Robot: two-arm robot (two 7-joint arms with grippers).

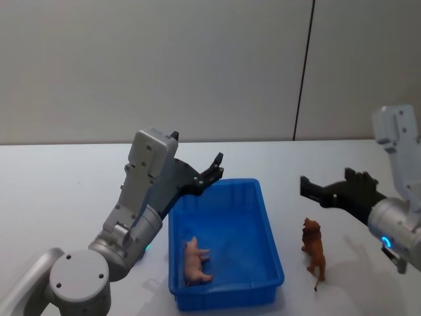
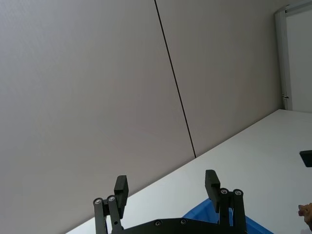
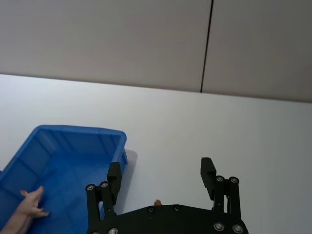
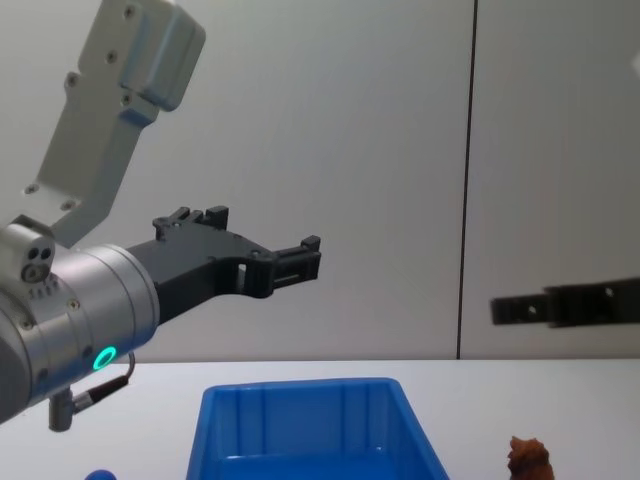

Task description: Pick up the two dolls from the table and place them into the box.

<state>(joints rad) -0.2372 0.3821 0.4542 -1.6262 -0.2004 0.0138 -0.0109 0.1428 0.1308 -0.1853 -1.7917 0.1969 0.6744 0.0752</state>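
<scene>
Lying inside the blue box [image 1: 227, 295]: pink pig doll [image 1: 195, 261], done. Brown animal doll [image 1: 314, 250] stands on bench [image 1: 66, 184] right of box, pending. Left end effector [image 2: 165, 183] above box, right end effector [image 3: 161, 169] right of box: both spread wide, empty.

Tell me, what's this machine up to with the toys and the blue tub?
A two-armed robot is moving toy figures into the blue bin. A pink doll already lies inside it, while a reddish-brown doll stands on the white table just right of the bin. The right gripper hangs open and empty in the air near that doll, probably about to fetch it. The left gripper, also open and empty, is raised over the bin's far left corner.
</scene>
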